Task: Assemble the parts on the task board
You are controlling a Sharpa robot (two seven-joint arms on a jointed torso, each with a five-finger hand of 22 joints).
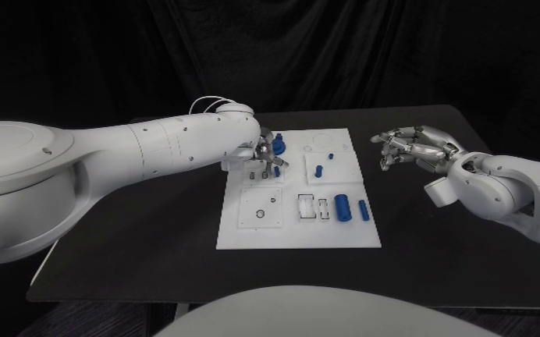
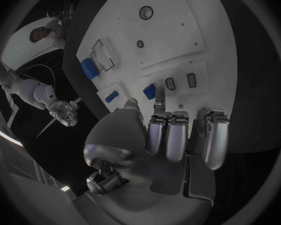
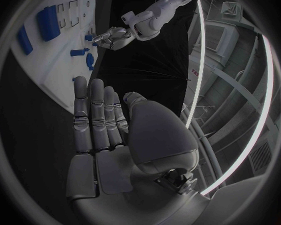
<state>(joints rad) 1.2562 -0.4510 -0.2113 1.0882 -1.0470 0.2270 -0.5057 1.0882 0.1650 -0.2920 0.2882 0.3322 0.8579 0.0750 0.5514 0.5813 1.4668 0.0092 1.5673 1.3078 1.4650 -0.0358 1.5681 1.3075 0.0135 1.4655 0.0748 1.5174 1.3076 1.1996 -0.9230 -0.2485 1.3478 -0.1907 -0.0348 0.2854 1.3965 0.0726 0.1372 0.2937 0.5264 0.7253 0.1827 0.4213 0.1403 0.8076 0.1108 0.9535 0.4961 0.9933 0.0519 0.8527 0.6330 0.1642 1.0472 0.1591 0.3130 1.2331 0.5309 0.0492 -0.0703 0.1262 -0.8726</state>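
- My left hand is hovering over the board's far-left corner, fingers curled; whether it is pinching anything, I cannot tell.
- My right hand is idling spread, empty, beside the board.
- Blue parts are lying on the board; likely light, stiff, slippery, best pinched mid-body.

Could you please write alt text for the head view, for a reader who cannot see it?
The robot's left hand reaches over the far left part of a white board carrying small blue parts, while its right hand hangs empty beside the board.
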